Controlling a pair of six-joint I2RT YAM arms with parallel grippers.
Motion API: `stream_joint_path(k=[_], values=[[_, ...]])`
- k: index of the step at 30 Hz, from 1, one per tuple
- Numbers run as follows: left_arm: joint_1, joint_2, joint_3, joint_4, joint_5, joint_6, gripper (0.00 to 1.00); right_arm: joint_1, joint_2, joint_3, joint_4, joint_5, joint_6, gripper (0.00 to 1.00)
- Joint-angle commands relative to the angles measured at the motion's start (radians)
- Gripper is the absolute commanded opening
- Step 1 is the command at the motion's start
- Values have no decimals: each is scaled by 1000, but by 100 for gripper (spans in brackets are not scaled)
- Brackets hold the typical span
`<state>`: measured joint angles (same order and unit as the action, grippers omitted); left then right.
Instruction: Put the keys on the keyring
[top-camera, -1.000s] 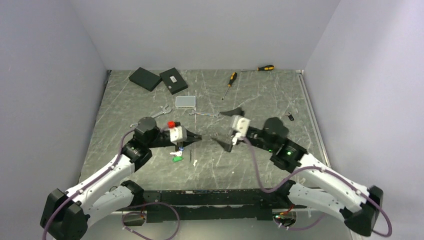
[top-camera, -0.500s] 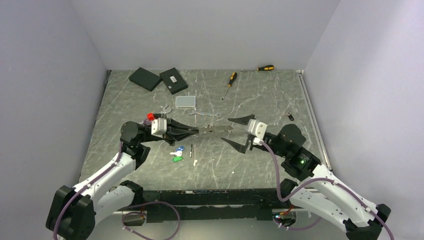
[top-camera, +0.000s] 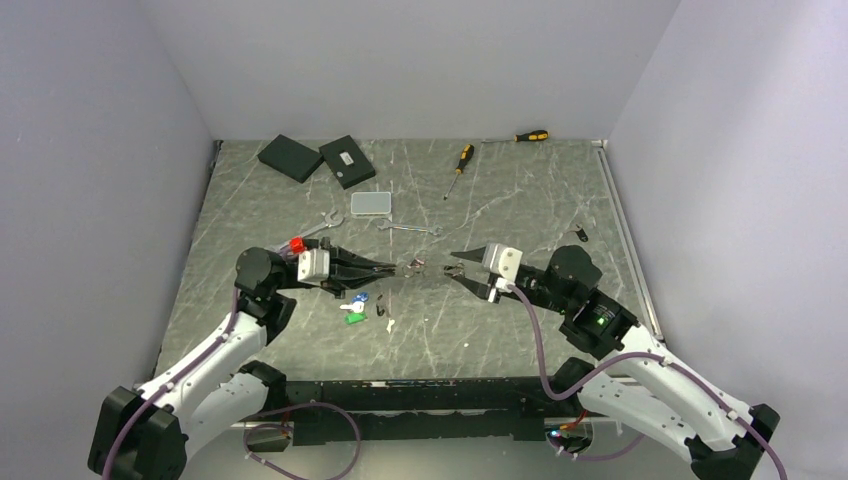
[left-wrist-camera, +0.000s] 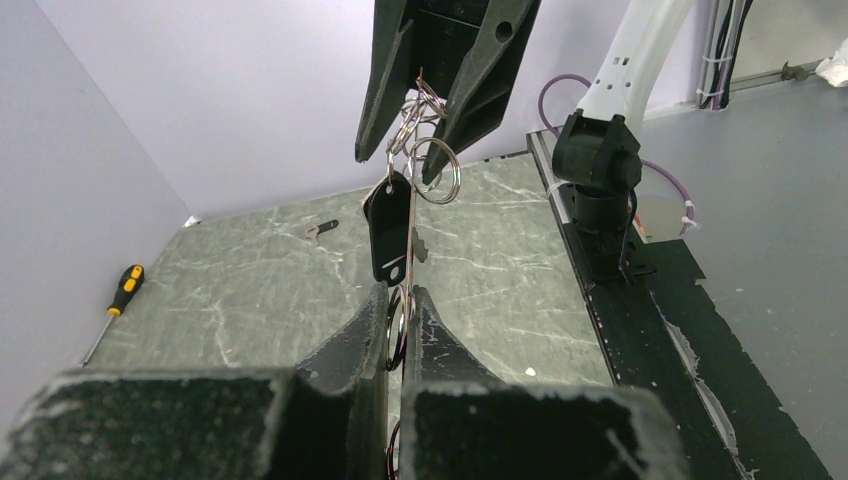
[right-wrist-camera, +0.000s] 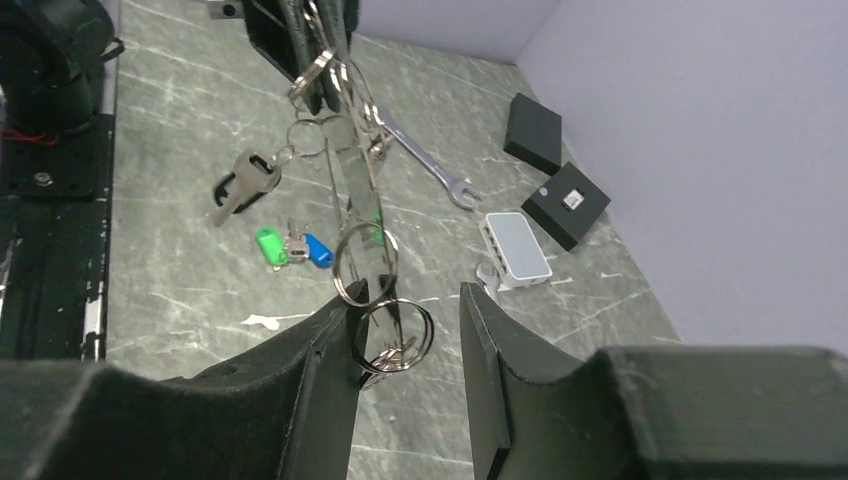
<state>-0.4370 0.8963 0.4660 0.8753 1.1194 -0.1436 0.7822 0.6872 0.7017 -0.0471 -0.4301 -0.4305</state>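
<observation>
Two grippers are facing across the keyring (left-wrist-camera: 413, 200): left gripper (top-camera: 398, 267) is pinching it tight; right gripper (top-camera: 455, 268), at three o'clock, is straddling it, jaws apart, needing to close.

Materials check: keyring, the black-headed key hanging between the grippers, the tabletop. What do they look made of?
Keyring: thin silvery wire with bright glints, looks like polished steel.
Black-headed key: dull grey metal blade; matte black head, probably plastic.
Tabletop: dark green with white veins and a faint sheen; stone look, possibly only a printed surface.
</observation>
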Motion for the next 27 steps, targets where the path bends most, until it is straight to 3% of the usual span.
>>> stream_joint_path(k=[1,3,6,14,17,19,23,27], values=[[3,-3,9,2,3,14,0,-1,-12,35,39,-91,-14,41],[3,-5,13,-21,1,29,0,0,-11,46,43,-110,-8,41],[4,-8,11,-29,-3,33,0,0,-6,57,43,-132,-20,32],[3,-8,13,-54,2,43,0,0,11,80,55,-149,-22,29],[3,-12,14,-69,2,53,0,0,6,87,75,-146,-17,31],[2,-14,16,-86,1,64,0,0,-3,93,87,-139,-4,38],[1,-14,19,-104,2,74,0,0,-16,103,102,-144,8,44],[2,-16,17,-96,1,70,0,0,-8,107,86,-155,-1,43]])
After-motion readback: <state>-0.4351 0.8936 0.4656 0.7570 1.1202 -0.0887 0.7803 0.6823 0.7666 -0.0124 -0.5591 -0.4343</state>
